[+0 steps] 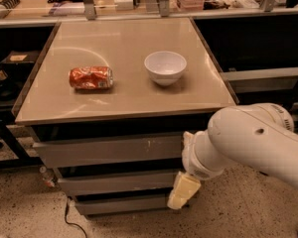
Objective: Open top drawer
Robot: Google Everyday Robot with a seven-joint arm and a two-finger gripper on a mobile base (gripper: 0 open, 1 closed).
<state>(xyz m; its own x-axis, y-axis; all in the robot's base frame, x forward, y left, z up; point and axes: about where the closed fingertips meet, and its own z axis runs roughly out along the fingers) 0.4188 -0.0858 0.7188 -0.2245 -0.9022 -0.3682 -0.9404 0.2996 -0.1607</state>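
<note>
The gripper (183, 191) hangs low before the right end of the middle drawer front (119, 180), spread fully open. Top drawer (109, 150) looks shut, just above, under the tabletop (129, 100). Best: rise, catch its upper edge, pull straight out. Beyond: crushed can (91, 78), white bowl (165, 67).

Claw (183, 192) hangs low at the cabinet's right front, before the right ends of the two lower drawer fronts (119, 181). Its white arm (248, 138) crosses the right end of the top drawer (109, 150). From centre to left that drawer's face is unobstructed, with open floor (30, 212) before it. On the counter (124, 100), a crushed can (91, 78) lies left and a white bowl (165, 67) stands right of centre, well apart, with a free lane between them.
</note>
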